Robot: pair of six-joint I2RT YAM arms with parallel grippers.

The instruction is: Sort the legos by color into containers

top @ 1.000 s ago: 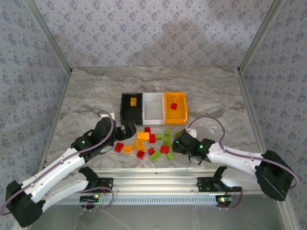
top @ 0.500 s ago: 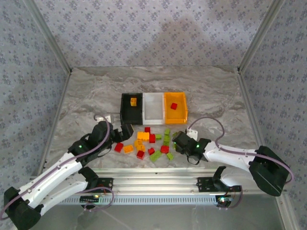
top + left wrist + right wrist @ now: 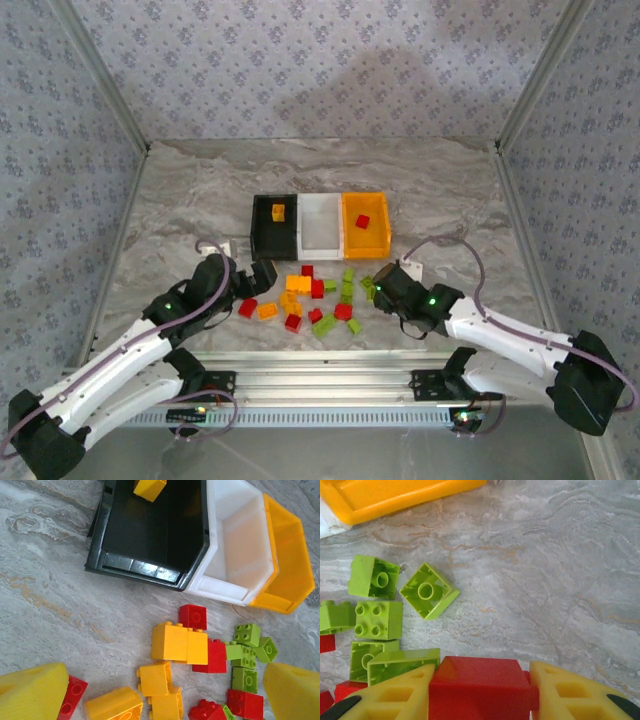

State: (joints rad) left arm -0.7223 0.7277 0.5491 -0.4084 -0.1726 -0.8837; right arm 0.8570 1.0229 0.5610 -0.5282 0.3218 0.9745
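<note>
Okay, left claw (image 3: pixel 162 692) hangs spread wide over the loose legos (image 3: pixel 310 298) on the surface (image 3: pixel 200 200), grasping nothing. It is probably lining up on an orange-yellow piece below it. Three containers sit in a row just behind the pile: black bin (image 3: pixel 145 535) with one orange-yellow brick (image 3: pixel 149 487), white bin (image 3: pixel 235 535), and orange bin (image 3: pixel 287 555) with one red brick (image 3: pixel 362 222), so the colour targets look set. Right claw (image 3: pixel 482 692) is clenched on one red lego (image 3: pixel 480 680) near the orange bin, likely bound there. Six lime green bricks (image 3: pixel 372 617) lie beside it.
</note>
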